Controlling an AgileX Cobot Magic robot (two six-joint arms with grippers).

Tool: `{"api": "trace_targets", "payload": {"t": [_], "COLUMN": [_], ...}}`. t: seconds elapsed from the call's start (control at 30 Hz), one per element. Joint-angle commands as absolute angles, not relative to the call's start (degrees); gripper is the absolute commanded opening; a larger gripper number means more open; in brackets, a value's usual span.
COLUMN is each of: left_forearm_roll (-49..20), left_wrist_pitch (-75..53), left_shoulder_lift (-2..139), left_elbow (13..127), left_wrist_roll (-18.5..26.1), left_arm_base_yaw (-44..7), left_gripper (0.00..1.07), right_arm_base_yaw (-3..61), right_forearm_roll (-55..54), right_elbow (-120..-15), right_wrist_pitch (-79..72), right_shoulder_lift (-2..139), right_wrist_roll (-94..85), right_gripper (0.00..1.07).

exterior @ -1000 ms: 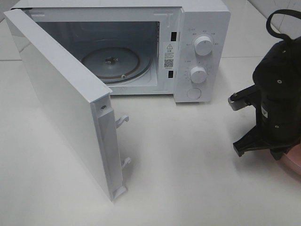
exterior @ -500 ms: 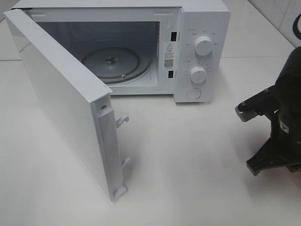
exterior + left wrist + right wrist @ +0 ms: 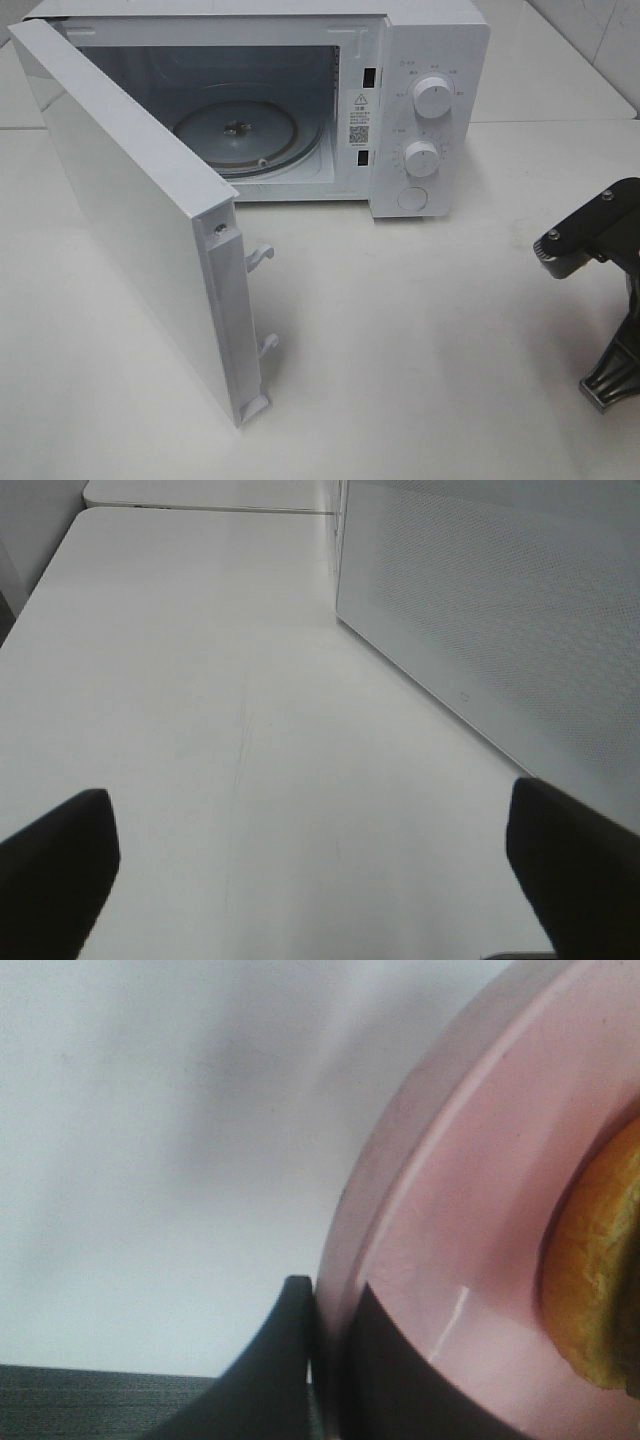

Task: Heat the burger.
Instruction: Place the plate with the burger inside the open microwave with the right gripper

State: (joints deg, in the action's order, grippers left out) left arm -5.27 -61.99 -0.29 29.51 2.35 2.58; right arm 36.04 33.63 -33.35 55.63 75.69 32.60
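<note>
1. Seen from high above, a white microwave (image 3: 430, 60) sits at 12 o'clock on a white table (image 3: 420, 350). Its door (image 3: 130, 200) is swung wide open toward 8 o'clock.
2. Inside the open cavity lies a round glass turntable (image 3: 240, 130). Two white knobs (image 3: 432, 97) sit one above the other on the control panel at 1 o'clock.
3. The black right arm (image 3: 610, 290) shows only in part at the edge of the view at 4 o'clock, well apart from the microwave.
4. Seen close up from the right wrist, the right gripper (image 3: 330, 1330) is closed onto the rim of a pink plate (image 3: 470, 1190). One dark finger (image 3: 280, 1360) presses on each face of the rim.
5. The burger (image 3: 595, 1260) rests on that plate, inward from the pinched rim. Only a blurred golden-brown sliver of it shows.
6. The left gripper (image 3: 315, 870) is spread wide and holds nothing. Its two black fingertips (image 3: 55, 865) hang over the table, near the dotted face of the microwave door.
</note>
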Motion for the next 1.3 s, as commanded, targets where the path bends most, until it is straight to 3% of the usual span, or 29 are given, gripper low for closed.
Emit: {"api": "trace_targets", "payload": {"t": [0.03, 0.33, 1.3], "left_forearm_roll": [-5.39, -5.39, -5.39], "left_wrist_pitch": [-61.25, -61.25, -61.25], "left_shoulder_lift": [-1.26, -1.26, -1.26], "left_elbow": [29.56, 29.56, 29.56], "left_wrist_roll": [2.23, 2.23, 2.23], "left_arm_base_yaw": [2.52, 2.52, 2.52], "left_gripper": [0.98, 0.98, 0.98], "right_arm_base_yaw": [38.22, 42.40, 42.40], "right_forearm_roll": [37.70, 37.99, 38.85], "right_elbow": [-32.26, -31.46, -31.46], "right_wrist_pitch": [60.50, 63.08, 50.42], "right_shoulder_lift": [72.65, 66.29, 63.37], "right_wrist_roll": [30.83, 23.84, -7.22], "right_gripper": [0.00, 0.00, 0.00]}}
